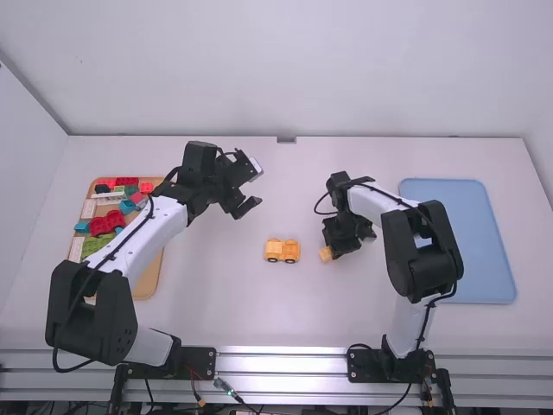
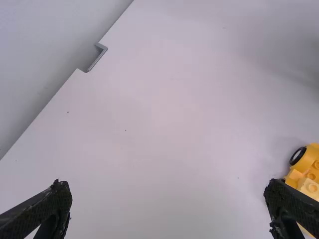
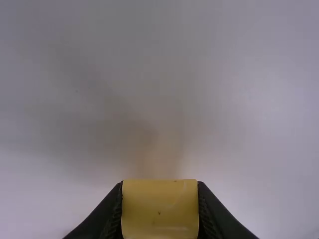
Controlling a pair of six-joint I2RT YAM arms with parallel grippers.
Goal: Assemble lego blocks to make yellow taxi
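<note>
Pinching small yellow plastic block (image 1: 326, 253) by sides, black right end effector (image 3: 159, 209) likely left other faces free for joining. Black left end effector (image 2: 167, 206) was spread, maybe giving room. Yellow brick taxi body (image 1: 282, 251) sat upright on white counter (image 1: 225, 303), long side running left to right, front unclear.

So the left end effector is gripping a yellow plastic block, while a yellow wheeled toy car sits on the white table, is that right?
Not quite: the right end effector, not the left one, grips the yellow plastic block, as the right wrist view shows. The yellow wheeled toy car does sit on the white table.
</note>
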